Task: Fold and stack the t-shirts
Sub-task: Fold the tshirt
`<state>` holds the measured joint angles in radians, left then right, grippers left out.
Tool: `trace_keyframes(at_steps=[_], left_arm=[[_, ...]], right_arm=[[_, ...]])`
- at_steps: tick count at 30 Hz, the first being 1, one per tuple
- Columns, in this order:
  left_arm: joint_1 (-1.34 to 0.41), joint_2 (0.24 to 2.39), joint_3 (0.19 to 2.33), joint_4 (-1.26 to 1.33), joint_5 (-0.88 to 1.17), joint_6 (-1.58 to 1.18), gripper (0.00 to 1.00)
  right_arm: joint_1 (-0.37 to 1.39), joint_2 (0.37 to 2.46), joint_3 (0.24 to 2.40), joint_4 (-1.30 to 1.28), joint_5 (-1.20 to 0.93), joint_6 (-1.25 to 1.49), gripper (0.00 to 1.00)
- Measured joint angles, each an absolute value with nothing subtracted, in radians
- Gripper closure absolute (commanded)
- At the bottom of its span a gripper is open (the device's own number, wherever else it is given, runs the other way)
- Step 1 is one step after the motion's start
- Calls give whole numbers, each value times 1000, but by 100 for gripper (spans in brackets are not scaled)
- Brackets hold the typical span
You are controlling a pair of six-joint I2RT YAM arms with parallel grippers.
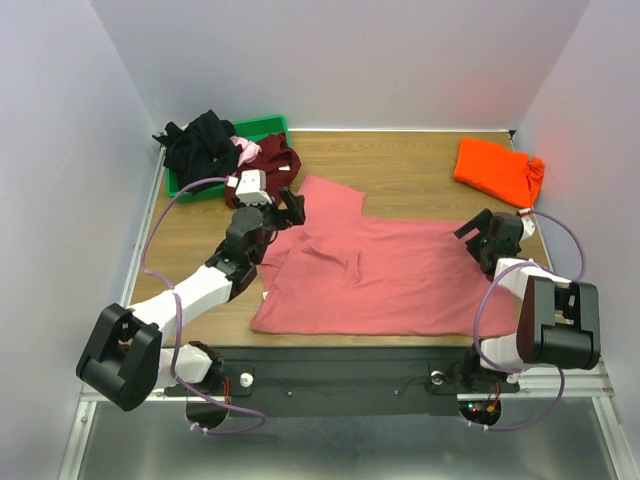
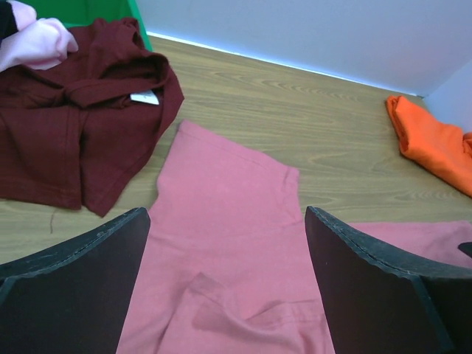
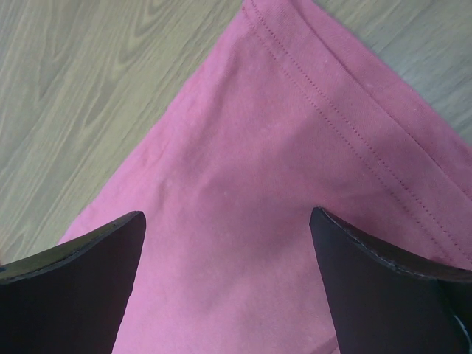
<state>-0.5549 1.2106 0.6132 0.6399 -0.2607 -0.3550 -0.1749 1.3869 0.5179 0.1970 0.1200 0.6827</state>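
**Top external + wrist views: how to grip the salmon-pink t-shirt (image 1: 390,280)**

Spread nearly flat at centre of bench (image 1: 420,160), one sleeve pointing to far side, a few wrinkles near left side. Judged as thin soft cotton, v. light, no stiffness: likely to sag and drag when lifted, and to slip out of a shallow pinch. Best to pinch at sewn edges, i.e. stitched hem or sleeve seam, thicker there; better w/ both arms at once, for a straight fold.

Left claw (image 2: 226,221) released, jaws wide apart, nothing between, hovering over sleeve area. Right claw (image 3: 226,217) also released, jaws wide, right above a corner w/ double-stitched hem; contact w/ cloth not possible to tell.

Other shirts: orange t-shirt (image 1: 497,170) folded into a compact bundle at far right of bench, well apart. Maroon t-shirt (image 2: 74,125) crumpled near sleeve, spilling from green bin (image 1: 265,127). Black t-shirt (image 1: 200,145) and light pink t-shirt (image 1: 245,150) heaped in bin.

Labels: small white neck tag (image 2: 144,97) on maroon t-shirt, text not readable. No brand or print seen elsewhere.
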Motion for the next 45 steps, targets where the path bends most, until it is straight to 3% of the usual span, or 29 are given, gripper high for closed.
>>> trace_keyframes(at_steps=[18, 29, 45], left_arm=[[-483, 1206, 597, 623, -216, -355, 1], [-448, 1214, 597, 623, -209, -355, 1], [-430, 1242, 597, 623, -191, -355, 1]], right_arm=[[-236, 1383, 645, 87, 122, 593, 1], [-269, 1668, 942, 72, 189, 536, 19], [-281, 1769, 968, 25, 296, 507, 29]])
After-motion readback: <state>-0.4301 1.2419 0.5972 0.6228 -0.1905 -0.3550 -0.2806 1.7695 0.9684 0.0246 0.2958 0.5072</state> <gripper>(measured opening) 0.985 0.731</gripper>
